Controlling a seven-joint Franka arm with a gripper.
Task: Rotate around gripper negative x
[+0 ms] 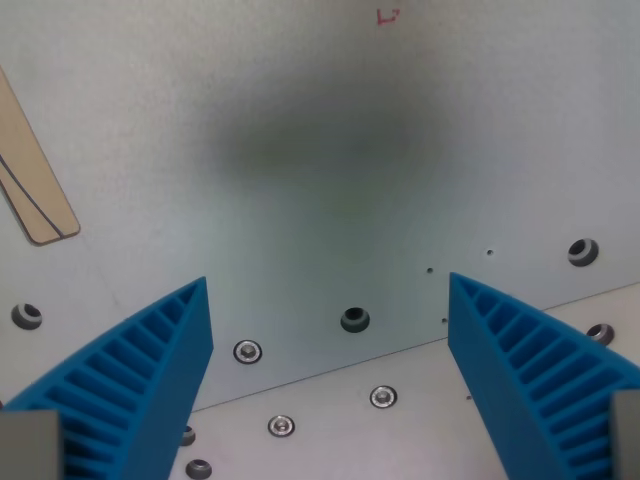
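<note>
From the wrist view I see my gripper [328, 300] with its two blue ribbed plastic fingers [150, 380] spread wide at the lower left and lower right of the frame, holding nothing. Between them lies the pale grey metal plate [320, 150], with a seam crossing the lower half. Silver screws [247, 351] and dark holes [355, 319] dot it. A tan wooden strip [35, 180] sits upper left, a small red mark [388, 16] top centre.
</note>
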